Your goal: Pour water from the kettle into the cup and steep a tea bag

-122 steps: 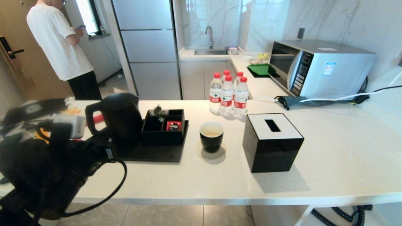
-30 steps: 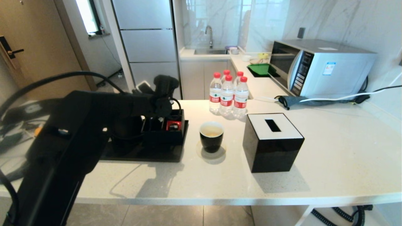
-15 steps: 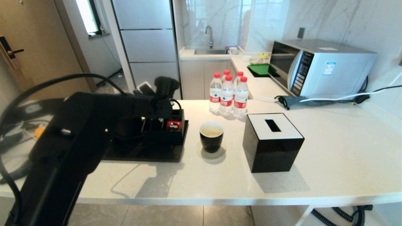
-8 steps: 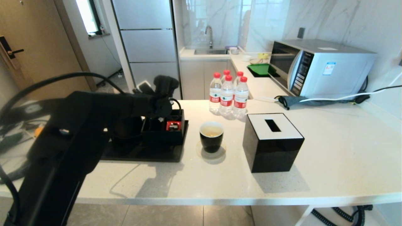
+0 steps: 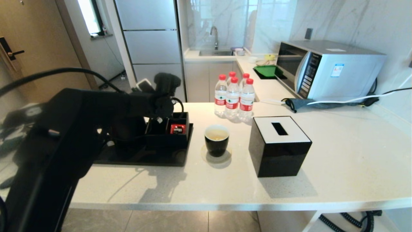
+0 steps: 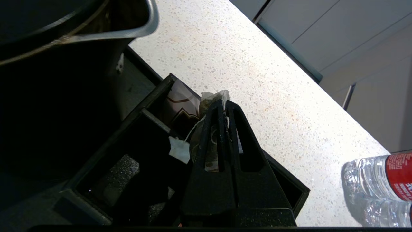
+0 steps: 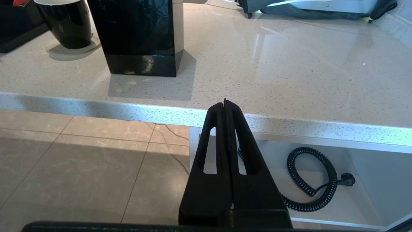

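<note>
My left gripper (image 6: 224,102) is shut on the tea bag (image 6: 213,96), a translucent sachet of dark leaves. It hangs just above the black compartment box (image 6: 135,129), and its string ends in a white tag (image 6: 179,150). The black kettle (image 6: 48,83) stands right beside the box. In the head view my left arm (image 5: 96,109) covers most of the kettle (image 5: 128,137). The black cup (image 5: 217,139) stands right of the tray on the counter and holds faintly yellow water (image 5: 217,136). My right gripper (image 7: 224,102) is shut on nothing, parked just out past the counter's front edge.
A black tray (image 5: 154,158) carries the kettle and the box, which holds a red packet (image 5: 177,129). A black tissue box (image 5: 279,145) stands right of the cup. Several red-capped bottles (image 5: 233,96) stand behind it. A microwave (image 5: 328,69) is at the back right.
My left arm, low at the left eight seconds ago, now reaches over the box. In the last second it has risen slightly and shifted left with the tea bag.
</note>
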Available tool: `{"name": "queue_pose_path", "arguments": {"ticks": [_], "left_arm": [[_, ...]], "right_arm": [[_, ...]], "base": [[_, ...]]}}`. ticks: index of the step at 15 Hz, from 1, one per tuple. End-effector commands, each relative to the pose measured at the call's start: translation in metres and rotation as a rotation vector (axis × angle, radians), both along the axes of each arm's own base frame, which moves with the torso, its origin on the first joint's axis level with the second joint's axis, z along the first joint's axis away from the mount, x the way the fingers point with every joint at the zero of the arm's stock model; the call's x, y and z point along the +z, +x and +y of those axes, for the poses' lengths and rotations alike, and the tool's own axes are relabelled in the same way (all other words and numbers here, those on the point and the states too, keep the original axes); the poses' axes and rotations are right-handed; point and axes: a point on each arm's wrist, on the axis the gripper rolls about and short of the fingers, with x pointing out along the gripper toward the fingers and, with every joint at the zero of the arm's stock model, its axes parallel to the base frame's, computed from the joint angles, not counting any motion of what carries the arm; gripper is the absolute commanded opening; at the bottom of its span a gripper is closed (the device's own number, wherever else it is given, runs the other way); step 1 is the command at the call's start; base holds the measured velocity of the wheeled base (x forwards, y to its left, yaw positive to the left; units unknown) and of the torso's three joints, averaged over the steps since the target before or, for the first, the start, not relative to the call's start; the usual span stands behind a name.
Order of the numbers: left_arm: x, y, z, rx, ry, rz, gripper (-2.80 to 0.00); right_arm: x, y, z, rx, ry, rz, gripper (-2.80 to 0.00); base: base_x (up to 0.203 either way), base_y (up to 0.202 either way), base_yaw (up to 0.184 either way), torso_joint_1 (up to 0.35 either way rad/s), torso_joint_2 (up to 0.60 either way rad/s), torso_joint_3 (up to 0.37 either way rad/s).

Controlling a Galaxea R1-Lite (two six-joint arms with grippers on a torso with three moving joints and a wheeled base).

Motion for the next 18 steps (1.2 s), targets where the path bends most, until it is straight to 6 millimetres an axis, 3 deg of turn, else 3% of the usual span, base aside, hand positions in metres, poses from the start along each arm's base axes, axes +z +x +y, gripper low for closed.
{"name": "queue_pose_path", "arguments": {"ticks": [1, 9, 18], "left_arm": [[0.013, -0.008, 0.003, 0.006, -0.007, -0.017, -2.8], [0.056, -0.042, 0.0, -0.008, -0.019, -0.073, -2.8], [0.117, -0.111, -0.008, -0.092, -0.057, -0.159, -2.8]], "right_arm": [[0.0, 0.0, 0.0, 0.001, -0.001, 0.001, -2.8], [0.0, 0.0, 0.0, 0.001, 0.0, 0.001, -2.8], [0.0, 0.0, 0.0, 0.001, 0.0, 0.001, -2.8]], "base": [[0.0, 0.0, 0.0, 0.0, 0.0, 0.0], [0.0, 0.0, 0.0, 0.0, 0.0, 0.0], [0.0, 0.0, 0.0, 0.0, 0.0, 0.0]]}}
